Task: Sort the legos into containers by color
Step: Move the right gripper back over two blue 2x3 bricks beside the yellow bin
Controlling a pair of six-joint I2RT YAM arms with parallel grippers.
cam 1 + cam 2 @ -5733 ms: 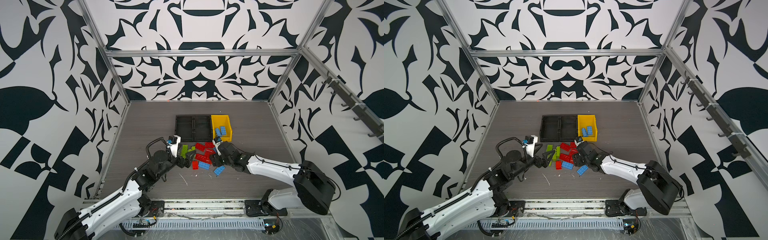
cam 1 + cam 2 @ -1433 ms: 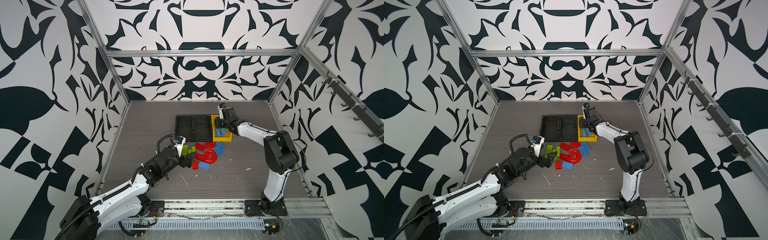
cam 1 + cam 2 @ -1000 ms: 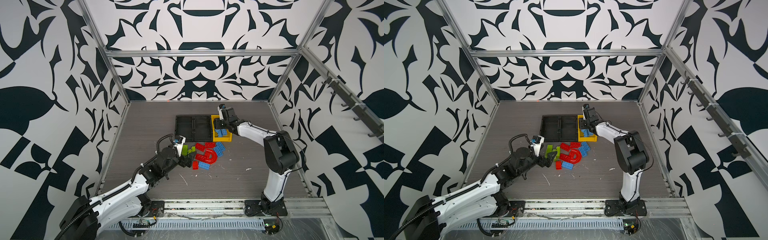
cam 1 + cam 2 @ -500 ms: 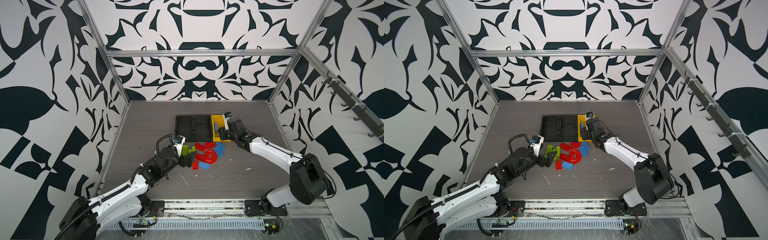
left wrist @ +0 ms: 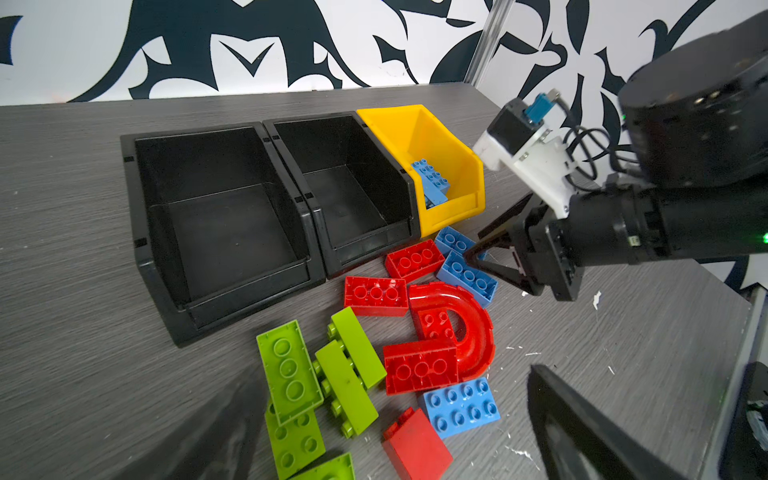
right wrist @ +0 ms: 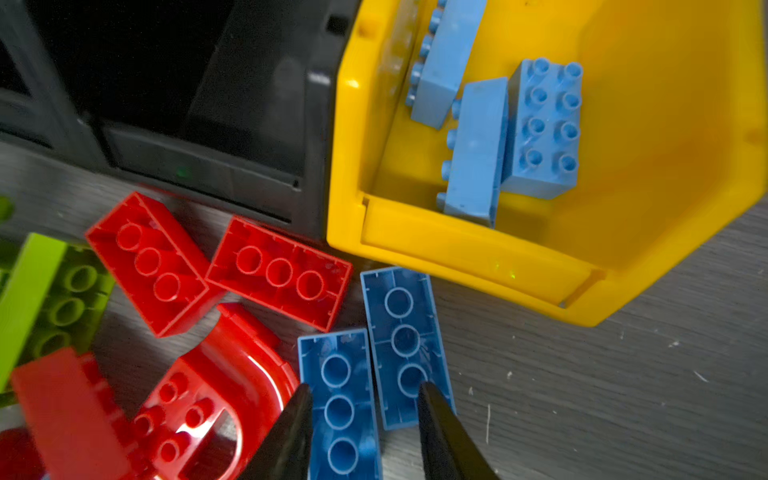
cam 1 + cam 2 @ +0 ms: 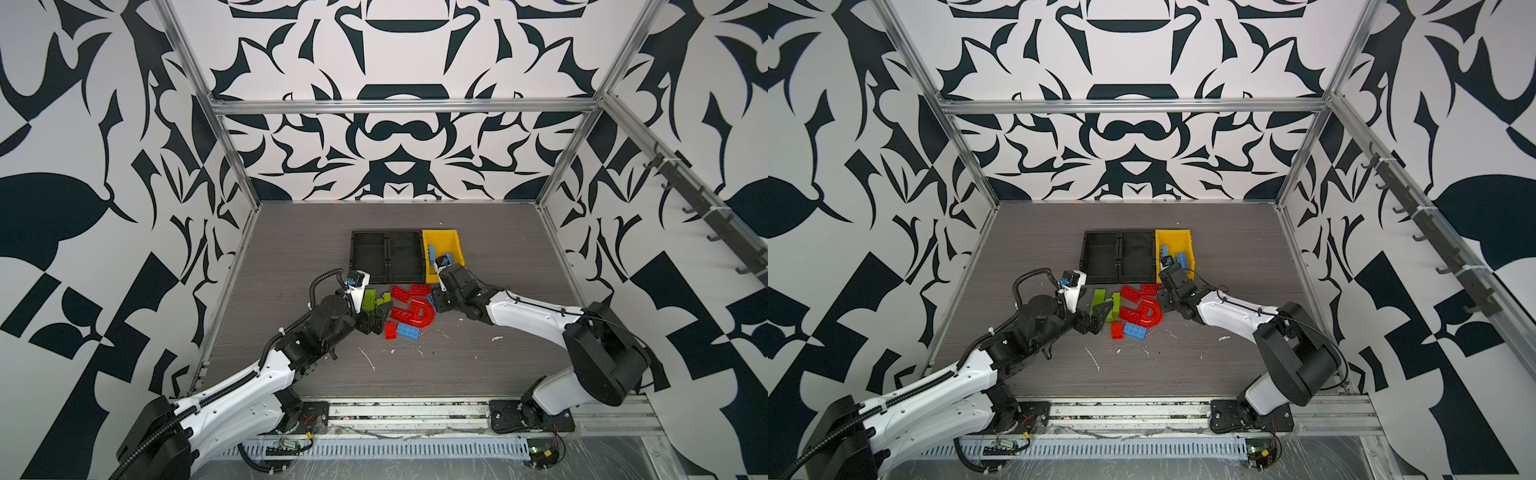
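Currently, in both top views the right gripper [image 7: 434, 301] has returned from the yellow bin [image 7: 440, 241] to the loose legos [image 7: 411, 311] lying just in front of the bins. The left gripper [image 7: 376, 320] remains beside the green bricks [image 7: 369, 300].

Left wrist view: the left jaws stand wide apart and empty over the pile. Both black bins [image 5: 216, 199] hold nothing.

Right wrist view: the right jaws stand apart, over two blue bricks [image 6: 338, 399] on the table [image 6: 582, 395] near the yellow bin. That bin contains three stored blue bricks [image 6: 544, 124]. Judgement: another blue pick is starting.
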